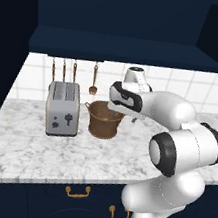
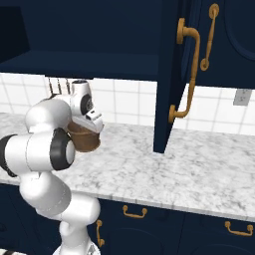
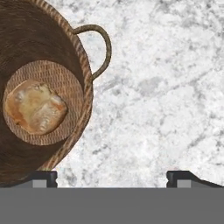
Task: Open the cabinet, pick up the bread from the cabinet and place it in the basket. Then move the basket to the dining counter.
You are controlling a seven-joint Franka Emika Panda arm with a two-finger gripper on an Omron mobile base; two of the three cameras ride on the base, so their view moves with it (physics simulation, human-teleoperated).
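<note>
On the basket's [image 3: 52,52] woven floor lies the bread [image 3: 35,107], a golden-brown roll seen from above in the hand view. The round brown basket stands on the marble worktop [image 1: 17,151] just beside a grey toaster [image 1: 63,108], below brass utensils [image 1: 93,80] hanging against the white tiles. Above the basket's side handle [image 3: 98,48], the gripper [image 3: 111,177] hangs with its jaws spread wide and nothing between them. The cabinet's door [image 2: 172,74] stands open, its long curved brass handle facing out. Judging by this, the bread step looks done and moving the basket is the step in hand; the next move would call for closing on a rim or handle firmly enough to lift it toward the dining counter. No brand, label or writing can be read anywhere.
</note>
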